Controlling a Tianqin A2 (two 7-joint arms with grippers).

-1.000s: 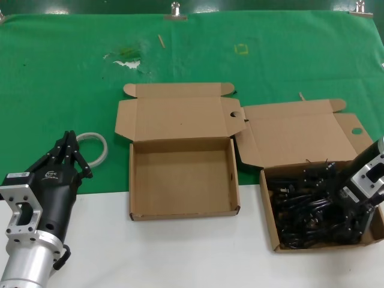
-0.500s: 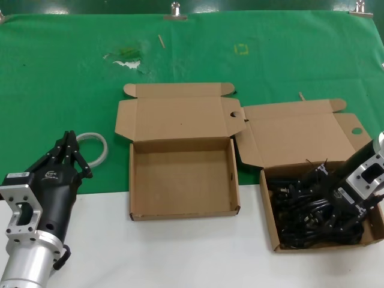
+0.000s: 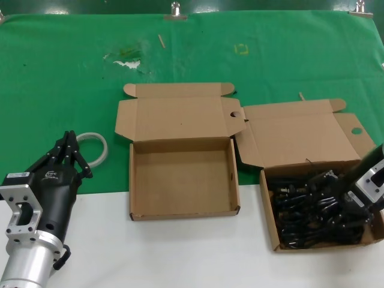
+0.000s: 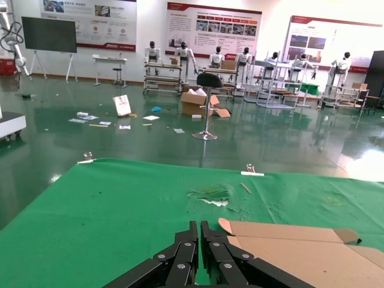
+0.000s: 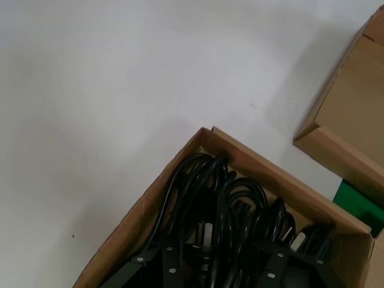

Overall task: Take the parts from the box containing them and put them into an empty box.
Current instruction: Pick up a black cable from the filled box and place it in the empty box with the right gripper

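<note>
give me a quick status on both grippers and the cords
Right gripper down in the full box, fingers closing among the power cords. Left gripper parked shut at table's left. Empty box unfilled. Nothing between boxes.

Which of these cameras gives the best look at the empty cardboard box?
The head view: the empty box shows whole there, tray and open lid. The left wrist view catches only its lid's tabbed edge; the right wrist view only one corner, beyond the box of black cords.
</note>
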